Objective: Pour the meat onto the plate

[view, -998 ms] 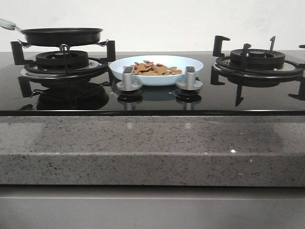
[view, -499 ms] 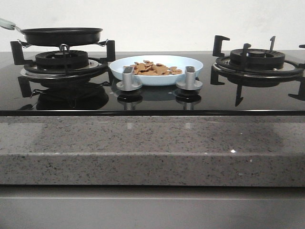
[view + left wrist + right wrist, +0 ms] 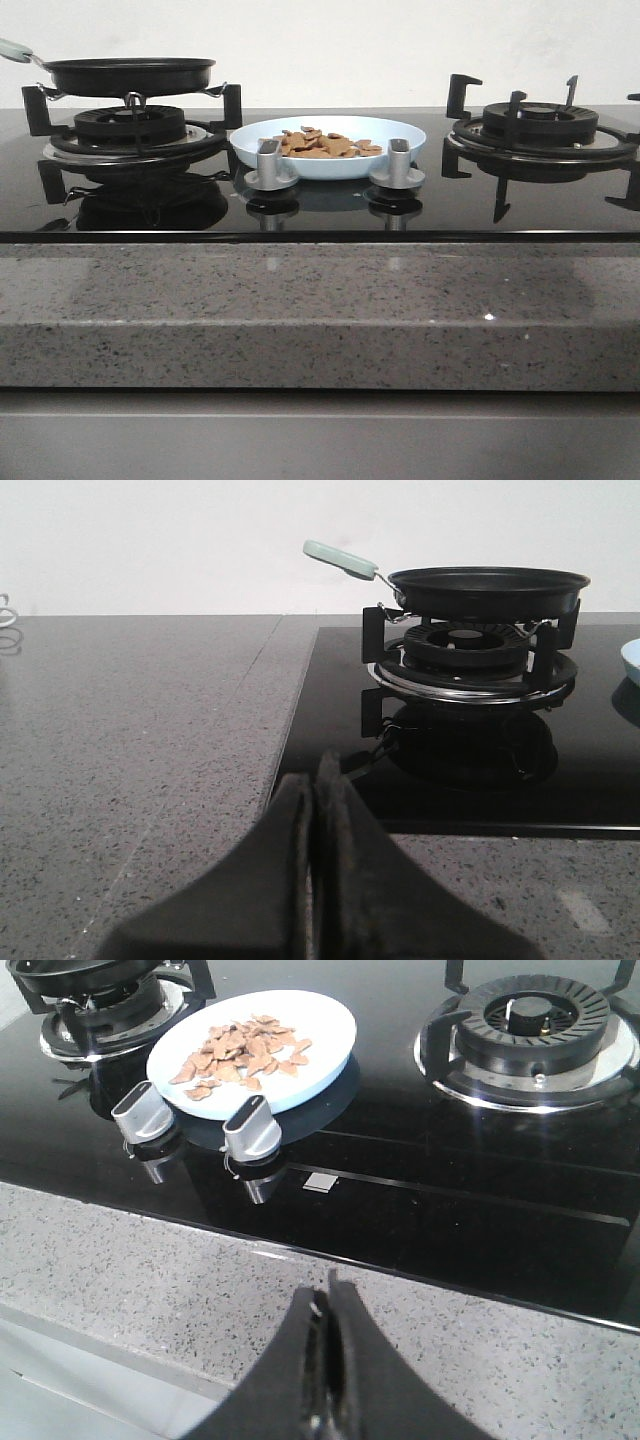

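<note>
Between the burners, meat [image 3: 322, 144] heaped crosswise on the plate [image 3: 405, 150], both end effectors [image 3: 314, 810] [image 3: 326, 1335] clenched, empty

plate [image 3: 400, 148]: round, shallow, pale blue, raised rim; upright and level on black glass hob, between the two burners, just behind the two knobs | meat [image 3: 322, 144]: many small flat orange-brown pieces, heaped loosely inside plate, mostly centre and toward left burner side, none over rim

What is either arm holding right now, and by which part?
Nothing. The left tool and right tool are both shut on nothing, above the grey speckled counter.
</note>
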